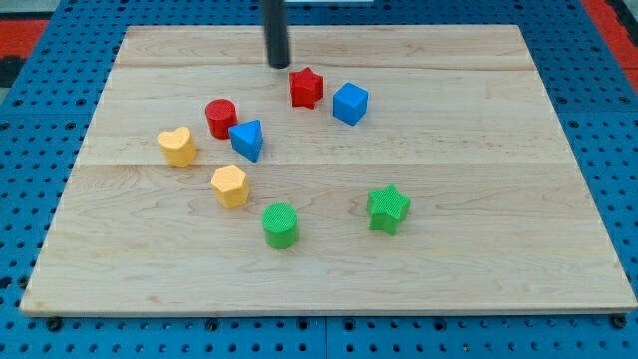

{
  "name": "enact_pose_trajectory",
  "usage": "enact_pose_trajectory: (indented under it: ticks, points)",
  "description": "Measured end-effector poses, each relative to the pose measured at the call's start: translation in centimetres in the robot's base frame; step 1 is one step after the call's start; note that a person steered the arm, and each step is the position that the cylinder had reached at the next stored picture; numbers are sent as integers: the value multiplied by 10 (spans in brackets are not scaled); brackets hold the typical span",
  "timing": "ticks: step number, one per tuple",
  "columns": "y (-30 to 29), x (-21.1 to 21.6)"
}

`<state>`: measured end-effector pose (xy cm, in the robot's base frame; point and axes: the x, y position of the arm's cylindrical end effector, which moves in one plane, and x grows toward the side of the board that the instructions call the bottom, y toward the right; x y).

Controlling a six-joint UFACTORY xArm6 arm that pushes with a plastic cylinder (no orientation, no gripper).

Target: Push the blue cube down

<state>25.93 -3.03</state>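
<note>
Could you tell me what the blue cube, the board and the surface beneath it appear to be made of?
Blue cube: probably moulded or printed plastic, matte, uniform colour. Board: light unfinished-looking wood, with grain and plank seams visible. Surface underneath: blue perforated panel with regular holes; metal or plastic, I cannot tell.

Below the blue cube [350,103] the table [498,249] lies open down to the green star [388,209]. The red star [306,87] crowds its left, between it and my tip [278,65].
</note>
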Motion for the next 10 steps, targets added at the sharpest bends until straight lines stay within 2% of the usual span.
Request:
enact_pose_trajectory:
  ticks: [3,4,5,6,7,8,9,10]
  points:
    - [18,74]
    - [23,67]
    - [54,34]
    - [92,63]
    - [91,97]
    - [91,106]
    - [112,93]
    - [110,79]
